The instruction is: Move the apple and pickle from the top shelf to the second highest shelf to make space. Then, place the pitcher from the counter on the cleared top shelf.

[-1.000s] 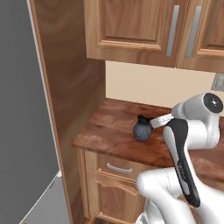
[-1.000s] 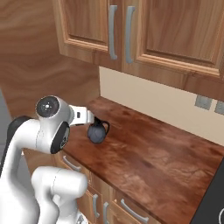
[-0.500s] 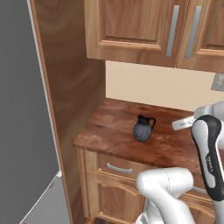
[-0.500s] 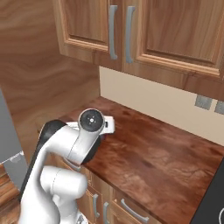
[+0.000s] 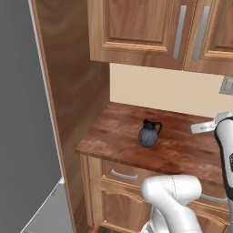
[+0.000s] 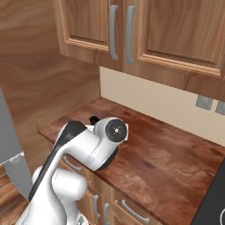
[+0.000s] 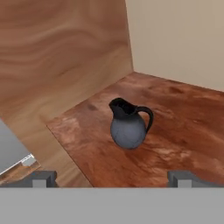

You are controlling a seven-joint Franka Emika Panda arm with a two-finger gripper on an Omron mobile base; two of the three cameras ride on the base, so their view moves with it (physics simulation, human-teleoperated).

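One step seems in hand, fetching the pitcher [image 7: 129, 124], which stands upright on the table [image 7: 183, 127] at the middle of the hand view, while the pincer [image 7: 111, 178] gapes empty short of it and must advance to straddle it.

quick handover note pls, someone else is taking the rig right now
Gripper: open, nothing in it, apart from the pitcher and pointed at it in the hand view.
Pitcher: upright on the counter, handle turned to the right in the hand view, close to the tall wood panel.
Apple, pickle and the shelves: can't be checked from these pictures, so confirm that the top shelf is cleared.
Done: nothing that can be confirmed here; the pitcher is not yet picked up.
Left: grasp the pitcher, carry it to the fridge and set it on the top shelf.
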